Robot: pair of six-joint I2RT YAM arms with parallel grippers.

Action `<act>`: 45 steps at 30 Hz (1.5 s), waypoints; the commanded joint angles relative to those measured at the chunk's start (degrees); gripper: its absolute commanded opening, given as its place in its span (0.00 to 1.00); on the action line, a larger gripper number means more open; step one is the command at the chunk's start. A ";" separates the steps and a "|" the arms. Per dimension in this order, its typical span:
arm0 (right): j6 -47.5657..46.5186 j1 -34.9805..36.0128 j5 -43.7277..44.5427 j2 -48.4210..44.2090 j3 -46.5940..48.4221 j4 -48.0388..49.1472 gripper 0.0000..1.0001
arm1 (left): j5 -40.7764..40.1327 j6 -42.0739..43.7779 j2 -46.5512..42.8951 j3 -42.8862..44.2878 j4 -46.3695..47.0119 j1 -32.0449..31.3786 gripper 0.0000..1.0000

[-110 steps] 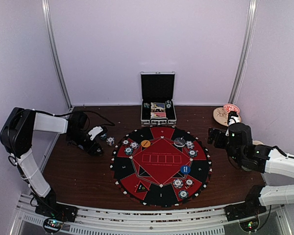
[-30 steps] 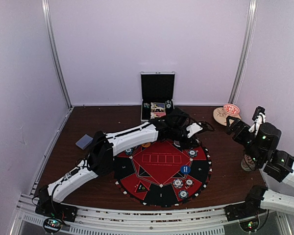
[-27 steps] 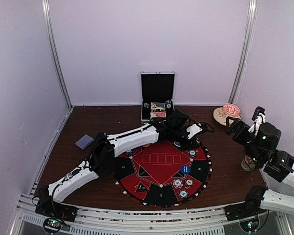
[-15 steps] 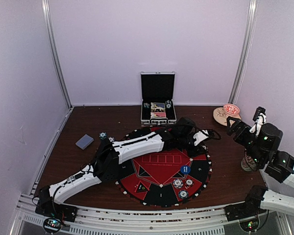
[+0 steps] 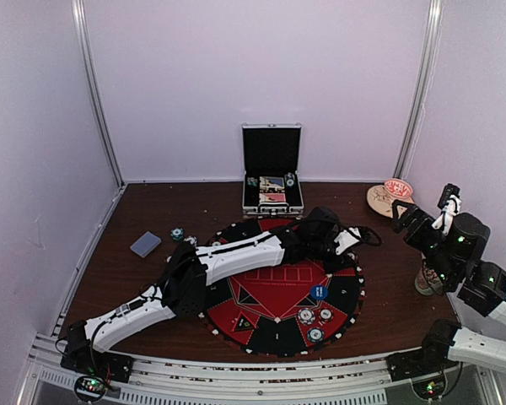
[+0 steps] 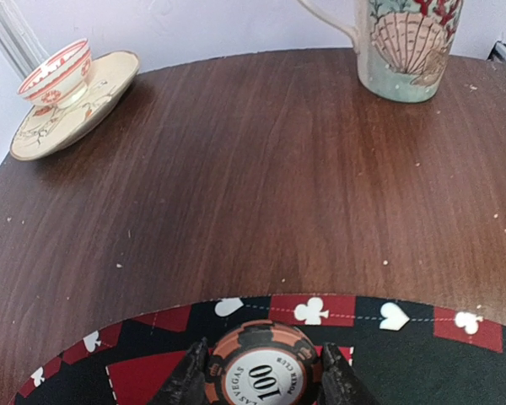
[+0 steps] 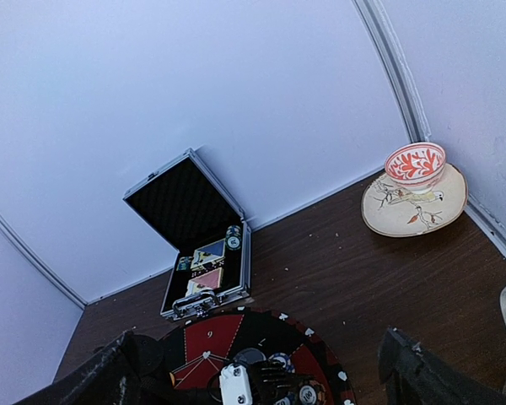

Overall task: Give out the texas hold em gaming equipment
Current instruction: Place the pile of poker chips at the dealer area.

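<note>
My left arm reaches across the round red and black poker mat [image 5: 270, 295] to its far right rim. My left gripper [image 6: 263, 381] is shut on an orange and black "100" poker chip [image 6: 263, 369], low over the mat's edge [image 6: 455, 363]. This chip also shows in the right wrist view [image 7: 308, 393]. Three chips [image 5: 312, 321] and a blue marker disc [image 5: 319, 292] lie on the mat's near right. A grey-blue card deck [image 5: 145, 244] and two chips [image 5: 179, 234] lie on the table at the left. My right gripper [image 5: 423, 208] is open, empty and raised high at the right.
An open metal case [image 5: 272, 192] with chips and cards stands at the back centre. A patterned mug [image 6: 409, 42] stands beyond the mat's right edge, under my right arm [image 5: 427, 278]. A tan dish with a red-white cup [image 5: 390, 196] sits at the back right corner.
My left arm swung from the left chips across the mat, then brought its gripper to the right rim with the chip. My right arm rose slightly.
</note>
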 commanded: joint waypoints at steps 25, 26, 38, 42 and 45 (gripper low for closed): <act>-0.51 -0.14 -0.39 -1.10 1.24 -0.37 0.99 | -0.78 1.12 1.53 -3.99 1.83 -0.23 0.54; -0.57 -0.12 -0.39 -1.14 1.25 -0.35 0.99 | -0.85 1.17 1.48 -4.01 1.81 -0.23 0.55; -1.46 -0.20 -0.13 -0.96 1.20 -0.24 0.99 | -0.84 1.30 -1.12 -1.29 1.27 -1.30 0.88; -2.60 -0.17 1.16 -0.91 1.25 -0.28 1.00 | -1.36 1.47 -5.22 -1.80 -1.01 -2.04 0.98; -3.42 -0.19 2.06 -0.69 1.28 -0.26 1.00 | -2.63 1.24 -9.90 -4.56 -3.36 -2.40 0.98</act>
